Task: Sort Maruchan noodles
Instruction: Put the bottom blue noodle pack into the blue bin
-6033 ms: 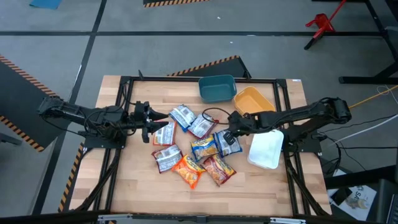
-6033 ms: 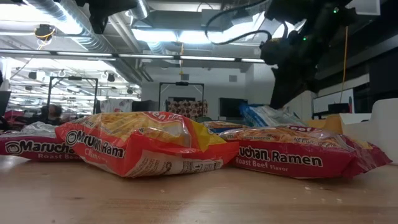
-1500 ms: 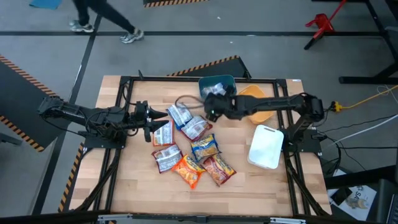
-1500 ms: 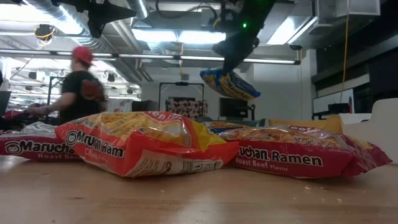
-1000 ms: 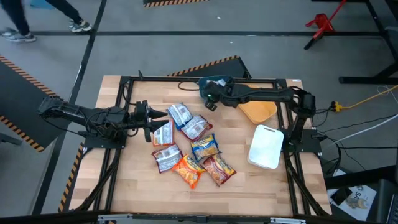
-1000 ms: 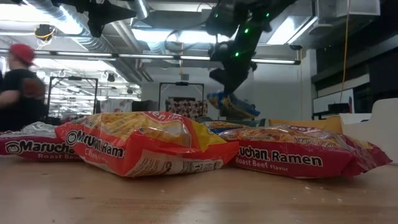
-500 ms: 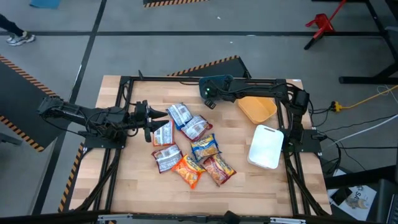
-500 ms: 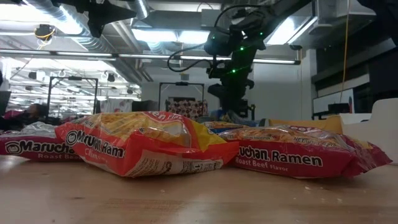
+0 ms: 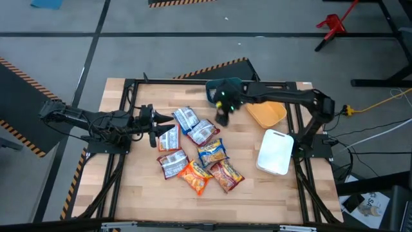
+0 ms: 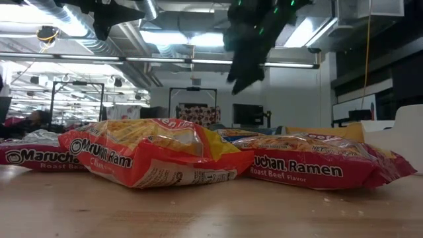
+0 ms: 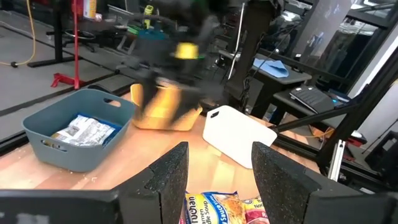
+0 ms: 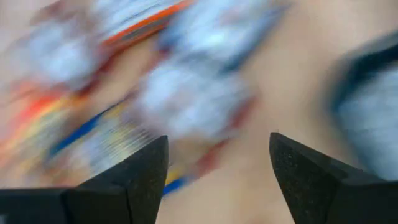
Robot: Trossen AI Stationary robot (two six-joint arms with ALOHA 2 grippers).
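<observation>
Several Maruchan noodle packets (image 9: 203, 153) lie flat in a loose pile on the middle of the wooden table; the low view shows an orange-red one (image 10: 152, 155) closest. One more packet (image 11: 84, 129) lies inside the teal bin (image 11: 43, 127). My right gripper (image 9: 223, 118) hangs open and tilted down between that bin and the pile, with nothing between its fingers (image 12: 130, 180). My left gripper (image 9: 168, 121) waits open and level at the pile's left edge, holding nothing.
The teal bin (image 9: 215, 87) stands at the far edge, partly under my right arm. An orange bin (image 9: 269, 113) sits to its right and a white bin (image 9: 275, 152) nearer, at the right. Bare wood lies along the table's near edge.
My right gripper held a blue-and-yellow packet above the teal bin, sank to the bin, opened and let the packet go. It has since risen, swung around and moved toward the pile. The packet now lies in the bin.
</observation>
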